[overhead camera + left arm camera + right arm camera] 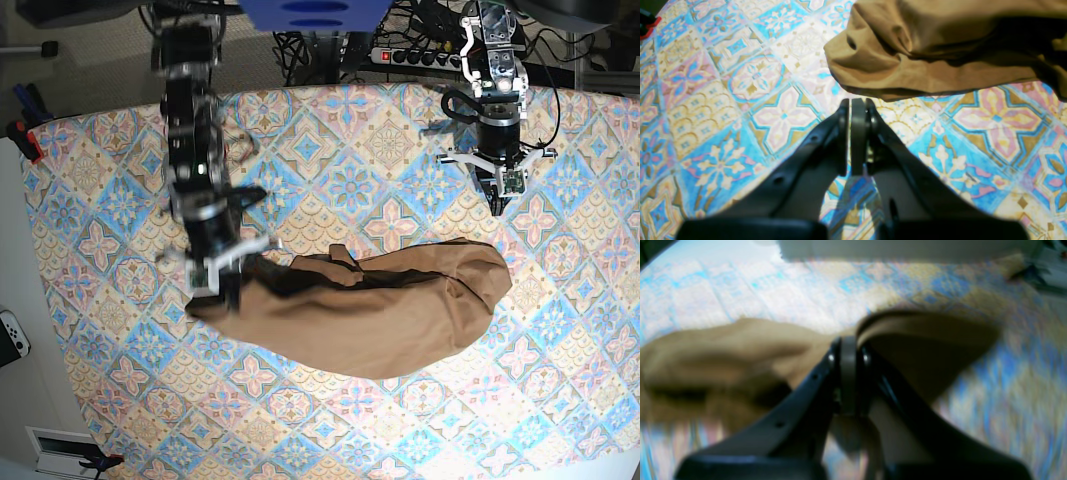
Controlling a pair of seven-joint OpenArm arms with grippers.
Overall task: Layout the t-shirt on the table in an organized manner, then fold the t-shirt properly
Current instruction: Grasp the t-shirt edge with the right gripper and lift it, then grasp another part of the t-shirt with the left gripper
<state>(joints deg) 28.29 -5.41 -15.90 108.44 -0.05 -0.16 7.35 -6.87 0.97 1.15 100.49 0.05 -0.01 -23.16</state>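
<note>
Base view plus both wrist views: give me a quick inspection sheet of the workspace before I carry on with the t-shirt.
Surface: table covered in tile-patterned cloth, flat.
Job's things: t-shirt bunched in a long crumpled heap mid-table, not laid out, not folded.
Clutter: nothing seen on the table.
Grippers: right gripper shut on the t-shirt's edge at the heap's end; left gripper shut, holding nothing, just short of the cloth.
Cables: black cables and a power strip beyond the far edge.
Surroundings: red clamp at the table edge; white controller off the table.
</note>
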